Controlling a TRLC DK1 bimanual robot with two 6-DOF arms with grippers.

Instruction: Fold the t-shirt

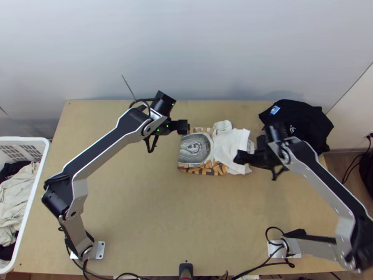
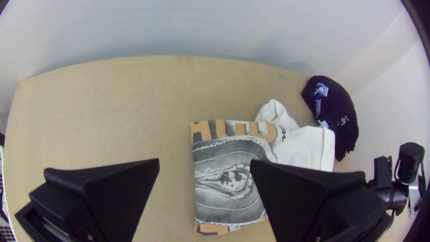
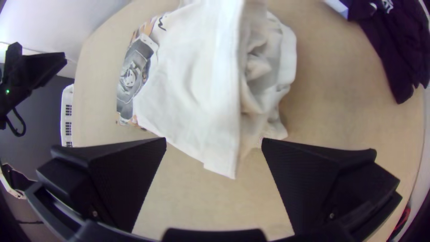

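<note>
The left gripper (image 1: 183, 126) is above the t-shirt's far left corner in the top view. In the left wrist view the left gripper (image 2: 204, 163) is open, with the printed part of the t-shirt (image 2: 233, 150) below its fingers. The right gripper (image 1: 238, 157) hangs over the shirt's near right part; in the right wrist view this right gripper (image 3: 214, 142) stands open, nothing between its fingers but a view down to the white hem and table. The t-shirt (image 1: 196, 148) lies partly folded, its grey and orange print at the left, white cloth (image 3: 188, 85) folded over at the right, bunched beneath.
Dark cloths (image 1: 298, 122) lie in a heap at the table's far right corner. A white basket (image 1: 43, 156) holding clothes stands off the table's left side. Bare table (image 1: 154, 205) extends in front of the shirt and to its left.
</note>
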